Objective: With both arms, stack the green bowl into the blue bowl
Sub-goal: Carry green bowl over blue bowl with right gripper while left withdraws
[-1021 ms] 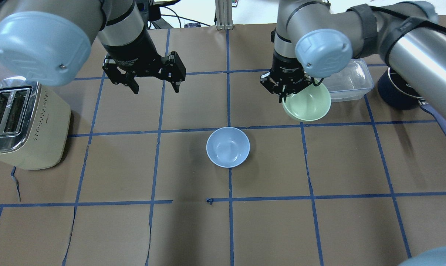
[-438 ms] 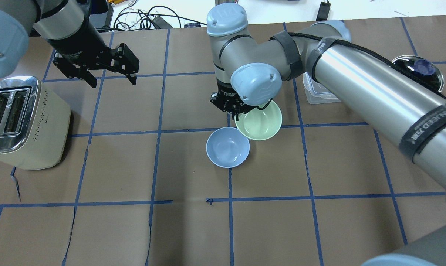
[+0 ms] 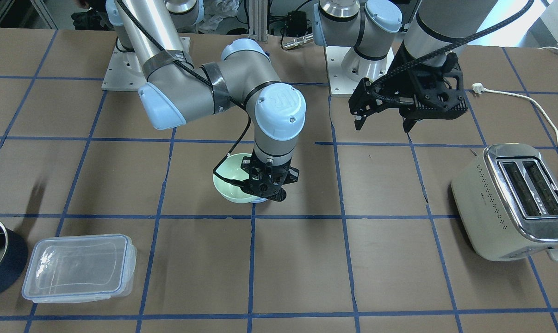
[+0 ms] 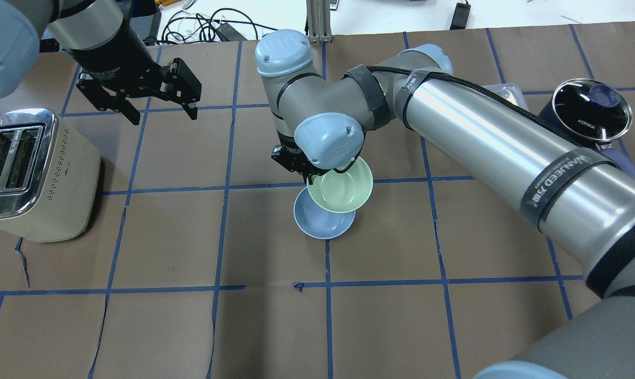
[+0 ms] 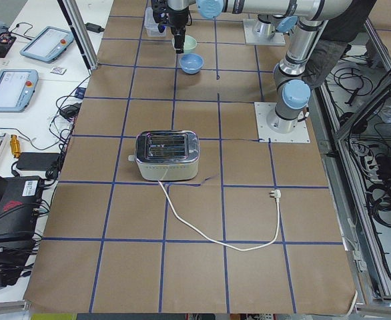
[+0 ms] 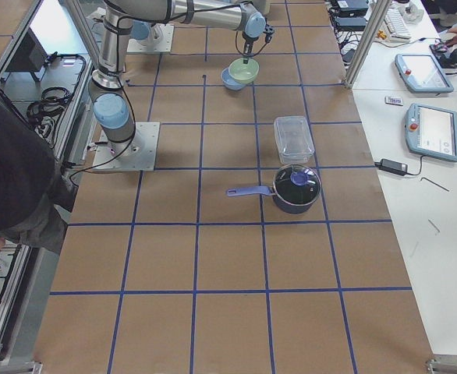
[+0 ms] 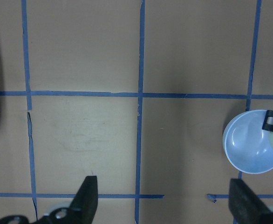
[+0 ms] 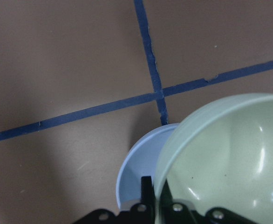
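Note:
My right gripper (image 4: 310, 177) is shut on the left rim of the pale green bowl (image 4: 341, 192) and holds it tilted over the pale blue bowl (image 4: 317, 225). The green bowl overlaps the blue one's far right part. In the right wrist view the green bowl (image 8: 225, 158) sits partly over the blue bowl (image 8: 136, 172), with the rim between my fingertips (image 8: 147, 186). My left gripper (image 4: 165, 113) is open and empty, raised above the table at the far left. In its wrist view the blue bowl (image 7: 250, 144) lies at the right edge.
A cream toaster (image 4: 33, 173) stands at the left edge, its cord (image 3: 538, 101) trailing behind it. A clear lidded container (image 3: 77, 266) and a dark navy pot (image 4: 586, 110) with a handle sit at the far right.
My right arm has carried the green bowl left from beside the clear container until it overlaps the blue bowl. My left gripper has drawn back to the far left and stays open.

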